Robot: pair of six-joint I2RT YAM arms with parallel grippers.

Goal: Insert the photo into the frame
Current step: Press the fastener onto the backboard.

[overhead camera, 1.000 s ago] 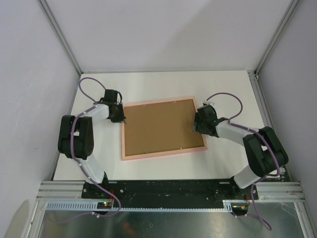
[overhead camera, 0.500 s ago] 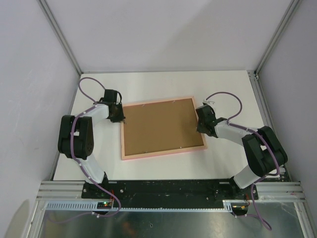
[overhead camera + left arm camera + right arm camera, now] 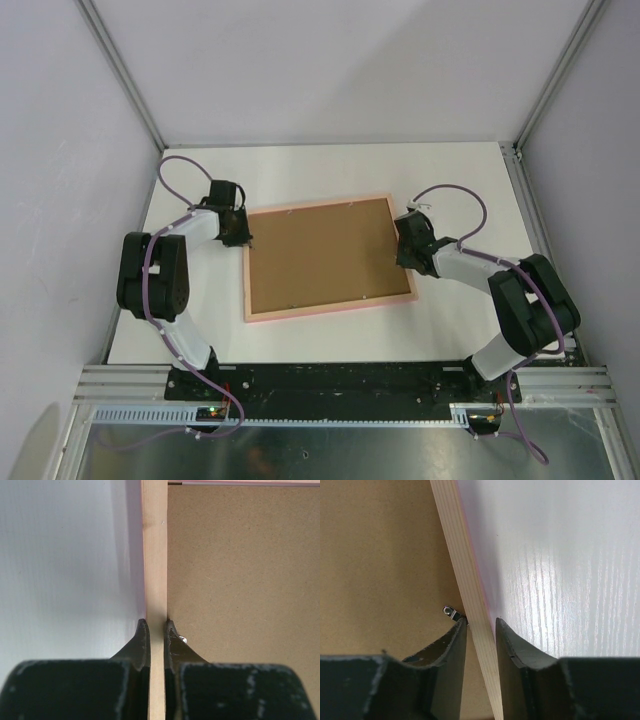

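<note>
1. The frame lies back-up mid-counter with the brown backing board inside it. Its long axis runs left-right, the right end angled slightly toward the far edge.
2. The left gripper is clamped on the frame's left rail.
3. The right gripper closely straddles the right rail; whether it pinches cannot be told.

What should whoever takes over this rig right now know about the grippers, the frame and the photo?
Left gripper: shut on the frame, on its left rail.
Right gripper: jaws straddle the right rail; I cannot tell if they pinch it.
Frame: flat on the table, back up, with the brown backing board in it.
Photo: not in view; it may lie under the board.
Left to do: confirm the photo is inside, then release.
</note>
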